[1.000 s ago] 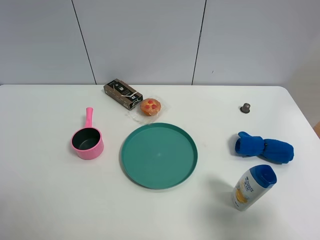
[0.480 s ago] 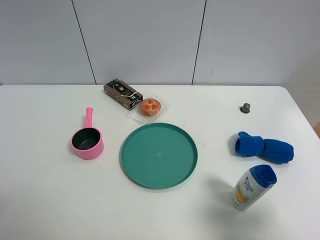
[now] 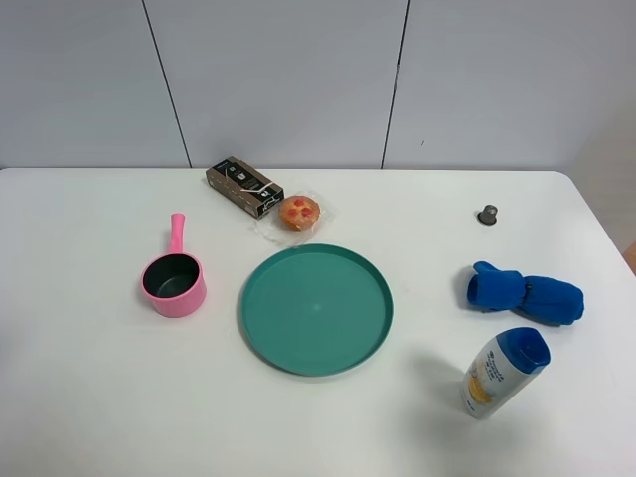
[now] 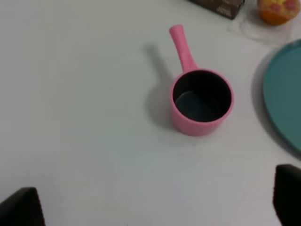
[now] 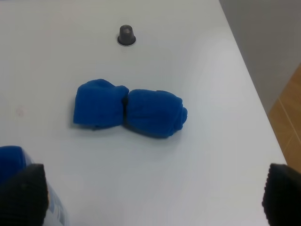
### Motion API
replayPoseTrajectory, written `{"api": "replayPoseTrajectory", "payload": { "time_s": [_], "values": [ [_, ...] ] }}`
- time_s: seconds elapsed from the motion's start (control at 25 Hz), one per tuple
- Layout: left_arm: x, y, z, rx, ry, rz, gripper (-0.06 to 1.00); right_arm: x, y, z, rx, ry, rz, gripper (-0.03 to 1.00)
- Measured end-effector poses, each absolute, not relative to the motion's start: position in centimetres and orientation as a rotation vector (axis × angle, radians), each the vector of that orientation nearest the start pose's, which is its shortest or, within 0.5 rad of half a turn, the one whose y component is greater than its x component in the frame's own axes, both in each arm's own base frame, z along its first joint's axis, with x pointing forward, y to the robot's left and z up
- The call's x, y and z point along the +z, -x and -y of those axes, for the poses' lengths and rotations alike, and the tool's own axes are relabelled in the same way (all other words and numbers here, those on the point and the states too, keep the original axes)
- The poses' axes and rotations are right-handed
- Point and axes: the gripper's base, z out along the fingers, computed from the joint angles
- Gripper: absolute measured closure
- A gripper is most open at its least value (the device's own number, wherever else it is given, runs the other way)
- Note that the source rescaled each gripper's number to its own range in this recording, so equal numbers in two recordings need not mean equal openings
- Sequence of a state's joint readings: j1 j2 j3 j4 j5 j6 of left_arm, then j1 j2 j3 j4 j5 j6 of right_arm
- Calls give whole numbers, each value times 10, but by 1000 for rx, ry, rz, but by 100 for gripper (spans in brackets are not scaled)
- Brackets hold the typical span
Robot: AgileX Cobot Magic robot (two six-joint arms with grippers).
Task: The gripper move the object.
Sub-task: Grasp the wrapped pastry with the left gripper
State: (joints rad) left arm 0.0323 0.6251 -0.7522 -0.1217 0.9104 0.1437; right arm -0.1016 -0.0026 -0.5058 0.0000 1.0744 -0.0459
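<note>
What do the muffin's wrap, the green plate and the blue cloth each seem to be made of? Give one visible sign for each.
Wrap: likely thin plastic film, clear and crinkly; the muffin shows through.
Plate: probably hard plastic, smooth, satin green with a faint sheen.
Cloth: soft fabric, perhaps fleece; matte, fuzzy, rolled into folds.

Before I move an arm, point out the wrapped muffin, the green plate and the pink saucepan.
wrapped muffin (image 3: pixel 299 212), exterior high view, on its orange top.
green plate (image 3: pixel 316 309), exterior high view, on its bare centre.
pink saucepan (image 3: pixel 170 276), exterior high view, on its dark inside.
</note>
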Motion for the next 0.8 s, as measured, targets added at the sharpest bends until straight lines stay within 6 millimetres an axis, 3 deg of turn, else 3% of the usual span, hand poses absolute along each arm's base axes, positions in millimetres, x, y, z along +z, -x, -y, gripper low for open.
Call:
{"api": "replayPoseTrajectory", "payload": {
  "time_s": [0.4,0.64,0.8],
  "values": [
    [349,-176,8,-85,-118,-2381,-5,278,7,-1,-92,-57,-2050,-3],
    [359,-217,40,-150,-281,-2332,-5,278,7,-1,-92,-57,-2050,-3],
    [355,-244,69,-195,-396,-2348,-5,278,7,-1,-92,-57,-2050,-3]
  ]
}}
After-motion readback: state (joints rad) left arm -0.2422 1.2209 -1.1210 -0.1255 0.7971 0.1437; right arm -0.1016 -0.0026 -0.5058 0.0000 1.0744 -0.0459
